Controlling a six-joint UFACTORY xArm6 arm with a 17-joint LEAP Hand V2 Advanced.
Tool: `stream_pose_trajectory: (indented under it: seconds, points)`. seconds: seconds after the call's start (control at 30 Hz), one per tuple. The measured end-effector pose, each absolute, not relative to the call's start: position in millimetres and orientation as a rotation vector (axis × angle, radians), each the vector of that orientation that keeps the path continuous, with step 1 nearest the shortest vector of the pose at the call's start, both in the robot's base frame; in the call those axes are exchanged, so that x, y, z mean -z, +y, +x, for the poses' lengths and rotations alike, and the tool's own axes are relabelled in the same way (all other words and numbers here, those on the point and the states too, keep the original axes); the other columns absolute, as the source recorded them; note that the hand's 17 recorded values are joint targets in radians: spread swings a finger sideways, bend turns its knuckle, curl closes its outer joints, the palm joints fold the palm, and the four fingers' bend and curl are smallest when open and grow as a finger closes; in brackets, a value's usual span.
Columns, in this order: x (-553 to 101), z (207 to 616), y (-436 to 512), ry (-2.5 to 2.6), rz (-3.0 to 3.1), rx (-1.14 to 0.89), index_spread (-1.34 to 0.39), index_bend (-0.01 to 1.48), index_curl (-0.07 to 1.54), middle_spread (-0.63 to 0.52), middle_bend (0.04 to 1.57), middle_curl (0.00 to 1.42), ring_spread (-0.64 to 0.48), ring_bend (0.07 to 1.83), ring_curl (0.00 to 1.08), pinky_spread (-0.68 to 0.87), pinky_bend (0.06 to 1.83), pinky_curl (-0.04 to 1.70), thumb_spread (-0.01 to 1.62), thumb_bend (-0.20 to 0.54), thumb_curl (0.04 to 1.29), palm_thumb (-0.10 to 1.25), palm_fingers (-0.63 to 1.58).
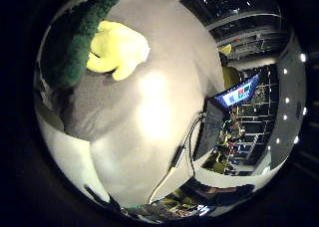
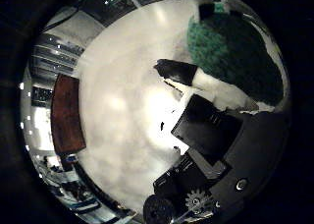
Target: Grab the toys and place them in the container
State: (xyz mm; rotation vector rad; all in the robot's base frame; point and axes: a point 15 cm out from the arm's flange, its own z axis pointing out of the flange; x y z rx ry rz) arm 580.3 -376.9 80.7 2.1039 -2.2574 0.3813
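hand (image 2: pixel 206 135) close over green plush toy (image 2: pixel 230 52), lying on table; yellow limb (image 1: pixel 117 48) rests on table | container (image 2: pixel 66 113) well apart on table (image 2: pixel 122 111) | I judge risk: loose plush slips in transit

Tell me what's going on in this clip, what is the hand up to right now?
The robot's hand is close over a green plush toy with a yellow part, lying on a pale tabletop. Black and white fingers reach to the toy's edge, but whether they have closed on it cannot be told. A reddish-brown container sits at the table's far edge, apart from the hand. The toy is not in it yet.
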Motion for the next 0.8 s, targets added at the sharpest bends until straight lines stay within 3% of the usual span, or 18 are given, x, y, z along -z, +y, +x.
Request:
stream_pose_trajectory:
  seconds: [0.2,0.3,0.47,0.8]
  points:
    - [-90,554,-387,-2.242,2.061,-0.289,-0.24,1.0,0.64,-0.13,1.12,0.57,-0.19,1.27,0.5,-0.33,1.18,0.47,0.96,-0.024,0.36,0.73,1.38]
    - [-93,534,-390,-2.25,2.028,-0.206,-0.22,1.06,0.65,-0.12,1.18,0.59,-0.18,1.32,0.52,-0.29,1.24,0.52,0.96,-0.02,0.37,0.75,1.33]
    - [-133,501,-400,-2.273,1.962,-0.125,-0.21,1.12,0.64,-0.1,1.23,0.59,-0.17,1.37,0.53,-0.24,1.28,0.59,0.97,-0.026,0.37,0.77,1.28]
    - [-272,477,-371,-2.342,1.945,-0.25,-0.19,1.16,0.63,-0.1,1.27,0.58,-0.17,1.4,0.53,-0.21,1.26,0.67,0.98,-0.024,0.38,0.77,1.26]
